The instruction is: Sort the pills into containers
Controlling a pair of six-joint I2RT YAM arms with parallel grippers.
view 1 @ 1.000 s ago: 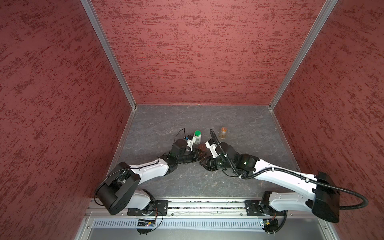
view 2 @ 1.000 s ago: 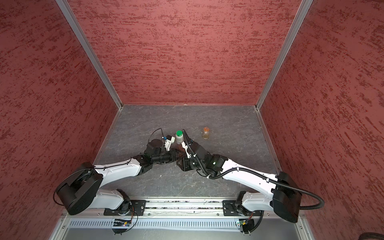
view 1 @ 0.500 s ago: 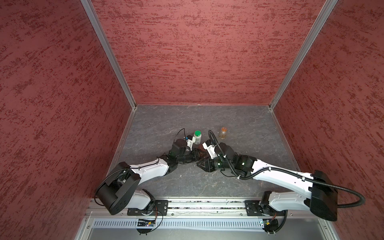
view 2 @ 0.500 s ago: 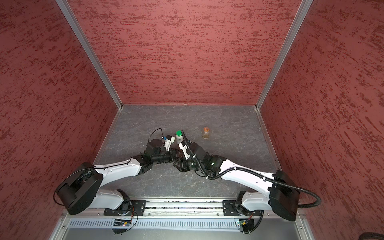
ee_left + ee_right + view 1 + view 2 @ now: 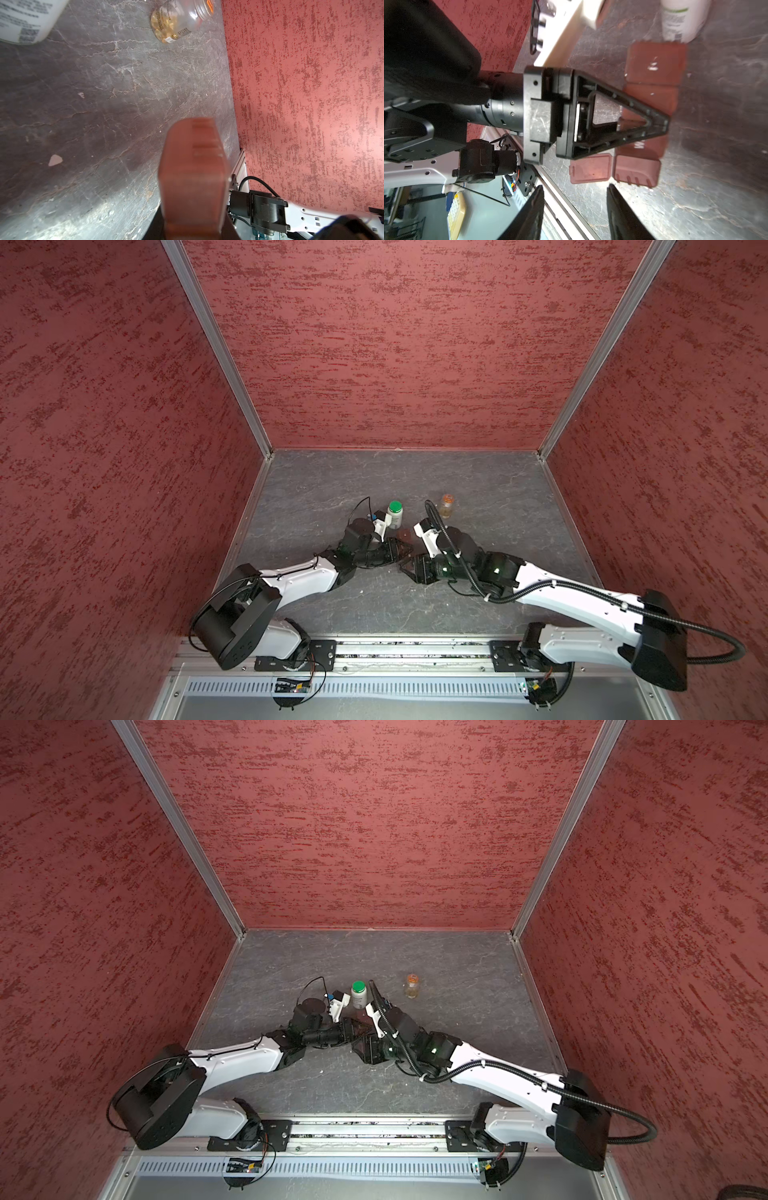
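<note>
A reddish-brown pill organizer (image 5: 654, 64) is being held up above the grey table (image 5: 332, 489), and everything else is gathering around it. The left gripper (image 5: 663, 124) is reaching across the organizer's middle, its fingers (image 5: 623, 99) drawn together and pinching the organizer at one compartment. In the left wrist view the organizer is filling the foreground, running straight out from that grip. The right gripper (image 5: 575, 186) is hovering just off one end of the organizer, its fingers (image 5: 533, 212) standing apart with nothing caught between them. At that same end one compartment lid (image 5: 589, 168) is lying flipped open beside its cell, while the neighbouring lids are sitting closed. A white bottle (image 5: 395, 514) with a green cap is standing upright just beyond the organizer's other end. A clear bottle (image 5: 446, 506) of yellow softgels, wearing an orange cap, is standing upright farther out from the organizer, apart from both grippers. In both top views the two grippers are meeting almost tip to tip over the organizer.
</note>
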